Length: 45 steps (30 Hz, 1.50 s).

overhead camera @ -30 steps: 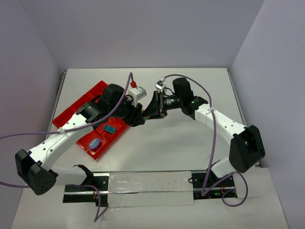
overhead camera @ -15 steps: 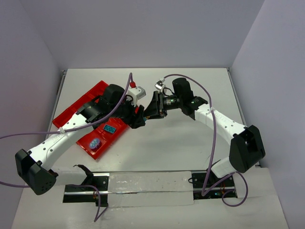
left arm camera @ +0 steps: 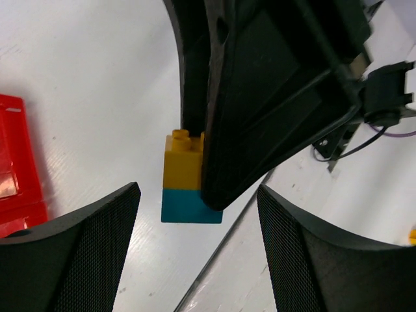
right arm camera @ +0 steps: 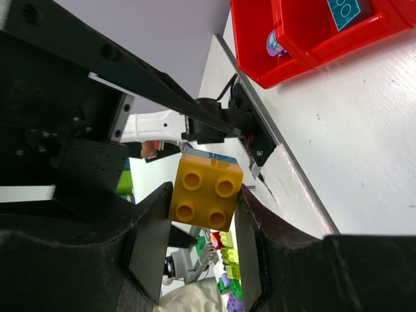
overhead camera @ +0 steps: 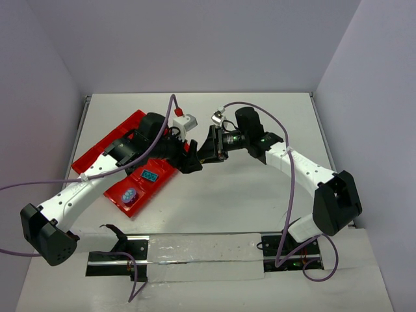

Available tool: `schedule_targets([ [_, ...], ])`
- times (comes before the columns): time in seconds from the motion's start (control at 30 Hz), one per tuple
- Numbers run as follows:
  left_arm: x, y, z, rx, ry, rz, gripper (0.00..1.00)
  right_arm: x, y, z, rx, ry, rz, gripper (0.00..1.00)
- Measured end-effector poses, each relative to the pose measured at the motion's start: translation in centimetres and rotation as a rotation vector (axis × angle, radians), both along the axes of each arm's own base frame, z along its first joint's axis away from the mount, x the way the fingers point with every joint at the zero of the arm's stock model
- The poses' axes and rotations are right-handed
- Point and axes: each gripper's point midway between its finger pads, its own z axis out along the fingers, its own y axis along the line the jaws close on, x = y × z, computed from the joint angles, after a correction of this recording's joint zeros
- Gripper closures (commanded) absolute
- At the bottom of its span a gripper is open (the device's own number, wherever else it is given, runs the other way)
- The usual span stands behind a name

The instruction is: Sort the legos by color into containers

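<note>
Clamping the yellow-and-teal brick, your right gripper holds it over the table, near the red tray. Your left gripper stands open and empty, flanking it.

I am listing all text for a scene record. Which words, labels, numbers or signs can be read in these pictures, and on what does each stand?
No text can be read in any view.
The sticker in the red tray: a purple and white print, too small and blurred to read.
The yellow and teal brick stack: plain studs, no lettering visible.
The teal brick in the tray: plain studs, no lettering visible.
</note>
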Motion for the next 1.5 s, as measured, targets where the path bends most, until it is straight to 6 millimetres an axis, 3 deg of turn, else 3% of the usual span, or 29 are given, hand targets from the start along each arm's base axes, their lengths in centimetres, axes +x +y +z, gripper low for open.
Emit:
schedule_targets([
  [0.23,0.8,-0.1,1.4,-0.081,0.012,0.011,0.22,-0.1,-0.1,-0.2,-0.001,0.005,0.002,0.9],
  [0.83,-0.1,-0.4,1.7,-0.105,0.02,-0.055,0.41,-0.3,0.0,0.6,0.021,0.003,0.005,0.89],
  [1.07,0.0,-0.2,1.5,-0.091,0.004,-0.069,0.6,-0.3,0.0,0.7,0.024,0.018,0.002,0.89],
  [1.17,0.1,-0.2,1.4,-0.088,-0.002,-0.07,0.59,-0.1,-0.1,0.7,0.021,0.026,-0.008,0.89],
  [1.33,0.1,-0.2,1.4,-0.087,-0.003,-0.069,0.4,-0.1,-0.1,0.7,0.021,0.029,-0.008,0.89],
  [1.5,0.0,-0.1,1.1,-0.082,0.007,-0.066,0.42,0.0,-0.1,0.8,0.026,0.021,-0.008,0.89],
])
